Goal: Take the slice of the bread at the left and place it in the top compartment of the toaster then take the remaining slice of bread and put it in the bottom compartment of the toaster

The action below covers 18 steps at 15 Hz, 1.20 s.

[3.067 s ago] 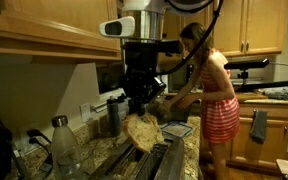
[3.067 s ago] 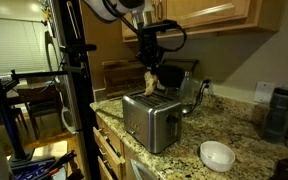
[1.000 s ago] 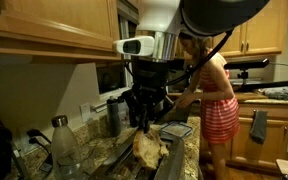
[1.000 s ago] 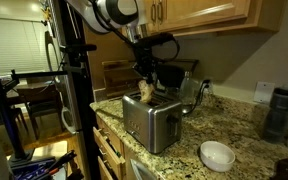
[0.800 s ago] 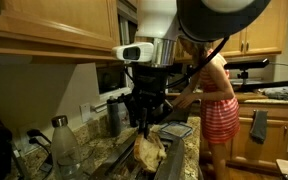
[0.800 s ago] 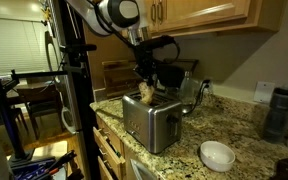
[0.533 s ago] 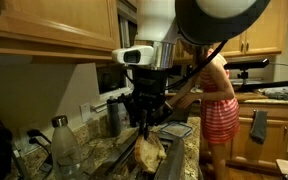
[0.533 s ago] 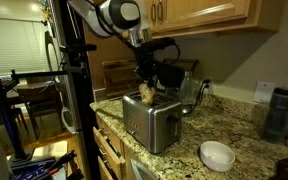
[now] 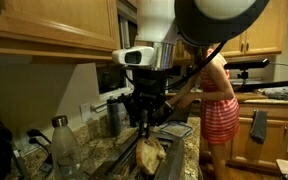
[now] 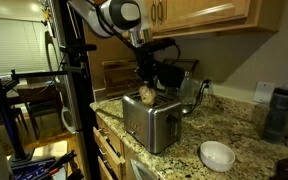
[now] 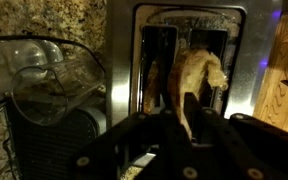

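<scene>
This is a home kitchen. The counter (image 10: 239,125) is of speckled granite, brown and beige, and wooden cabinets (image 10: 209,12) hang on the wall above it. In an exterior view, one person (image 9: 219,95) in a pink striped dress stands at the far end of the room, beside another stretch of counter.

There is one toaster (image 10: 149,122) of brushed steel on the counter, close to its front edge. It has two long slots, side by side. One slice of bread (image 10: 145,95) stands upright in one slot, with its upper part sticking out above the toaster. In the wrist view this slice is in the slot on the right of the picture. Something brown also shows in the slot next to it, but it is too dark to say what it is.

The one gripper (image 10: 144,82) is directly above the slice and points down, with a finger on each side of the top of the bread. I cannot tell whether the fingers press on the bread or stand just apart from it.

The counter also holds one white bowl (image 10: 217,155) well apart from the toaster, one black appliance (image 10: 277,112) near the wall, one clear bottle (image 9: 64,145), and one glass jar (image 11: 49,85) just beside the toaster.
</scene>
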Tool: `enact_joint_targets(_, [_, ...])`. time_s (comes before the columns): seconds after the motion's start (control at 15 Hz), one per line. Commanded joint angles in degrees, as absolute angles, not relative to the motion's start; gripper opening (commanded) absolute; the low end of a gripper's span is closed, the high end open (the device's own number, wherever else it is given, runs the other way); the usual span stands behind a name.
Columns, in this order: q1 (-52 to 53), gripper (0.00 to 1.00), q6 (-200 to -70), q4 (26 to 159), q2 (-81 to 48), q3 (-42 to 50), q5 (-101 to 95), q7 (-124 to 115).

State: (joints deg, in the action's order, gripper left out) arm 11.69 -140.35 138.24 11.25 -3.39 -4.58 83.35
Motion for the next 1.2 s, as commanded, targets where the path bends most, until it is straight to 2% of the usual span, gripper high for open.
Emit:
enact_joint_targets(0.0, [11.4,0.5,-141.9,139.5,11.9,-3.3,-3.7,84.9])
enact_joint_targets(0.47, [10.8,0.95,-141.2,138.9,12.3,-3.2,-3.7,83.2])
enact_joint_targets(0.53, [10.5,0.99,-141.2,138.8,12.4,-3.3,-3.6,81.8])
enact_joint_targets(0.67, [9.2,1.0,-140.5,138.2,12.5,-3.5,-4.3,75.7])
enact_joint_targets(0.73, [10.1,0.96,-140.2,137.8,11.3,-3.5,-4.4,79.3])
enact_joint_targets(0.8, [9.8,1.0,-140.2,137.7,11.3,-3.4,-4.5,78.1])
enact_joint_targets(1.13, [9.5,1.0,-140.2,137.6,11.3,-3.4,-4.5,76.8])
